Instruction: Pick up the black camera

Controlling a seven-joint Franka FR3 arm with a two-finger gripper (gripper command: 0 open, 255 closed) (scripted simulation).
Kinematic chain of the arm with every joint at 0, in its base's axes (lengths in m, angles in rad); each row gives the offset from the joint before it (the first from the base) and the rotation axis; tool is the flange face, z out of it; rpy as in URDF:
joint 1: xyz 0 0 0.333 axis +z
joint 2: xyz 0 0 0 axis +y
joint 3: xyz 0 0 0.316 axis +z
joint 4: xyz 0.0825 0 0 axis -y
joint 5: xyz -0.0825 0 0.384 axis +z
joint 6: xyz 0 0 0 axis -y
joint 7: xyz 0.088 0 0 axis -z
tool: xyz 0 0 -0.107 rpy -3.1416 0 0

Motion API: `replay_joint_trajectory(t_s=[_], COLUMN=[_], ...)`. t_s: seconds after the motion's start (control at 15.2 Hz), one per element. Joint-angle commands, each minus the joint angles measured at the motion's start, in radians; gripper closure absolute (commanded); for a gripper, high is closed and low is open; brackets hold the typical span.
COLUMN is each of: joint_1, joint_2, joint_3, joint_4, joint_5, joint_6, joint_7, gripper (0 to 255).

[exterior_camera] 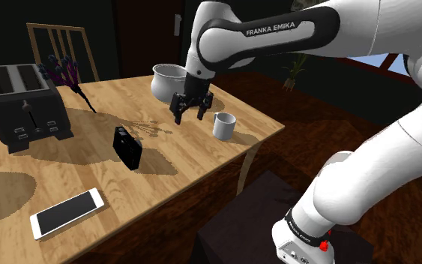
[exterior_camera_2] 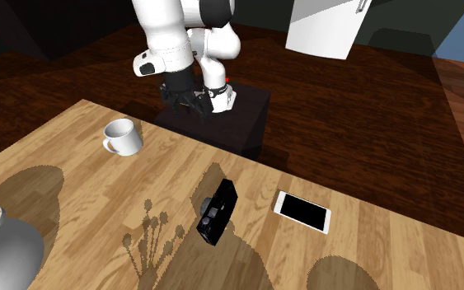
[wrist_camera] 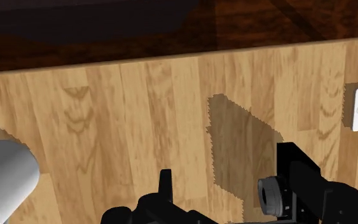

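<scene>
The black camera (exterior_camera: 127, 148) stands on end near the middle of the wooden table (exterior_camera: 187, 161), its lens facing the second exterior view (exterior_camera_2: 214, 212). My black gripper (exterior_camera: 191, 112) hangs above the table toward the shoulder view's right of the camera, beside the white mug (exterior_camera: 224, 124). Its fingers are apart and hold nothing. Seen across the table, the gripper (exterior_camera_2: 185, 99) is over the far edge, well apart from the camera. In the wrist view the camera (wrist_camera: 301, 184) lies off to one side of a fingertip (wrist_camera: 165, 183).
A dark toaster (exterior_camera: 22, 105) and a wooden chair (exterior_camera: 59, 41) are at the shoulder view's left. A white pot (exterior_camera: 169, 81) sits behind the gripper. A white phone (exterior_camera: 67, 213) lies near the front edge. The dark stand (exterior_camera_2: 222, 115) is beyond the table.
</scene>
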Motion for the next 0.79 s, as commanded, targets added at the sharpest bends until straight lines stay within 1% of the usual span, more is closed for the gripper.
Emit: replay_joint_trajectory(t_s=[0.0, 0.4, 0.73], joint_1=[0.008, 0.037, 0.07], joint_2=[0.069, 0.278, 0.458], joint_3=[0.014, 0.055, 0.078], joint_4=[0.032, 0.155, 0.291], joint_5=[0.008, 0.013, 0.0], joint_6=[0.04, 0.131, 0.18], joint_7=[0.012, 0.053, 0.09], gripper=[0, 0, 0])
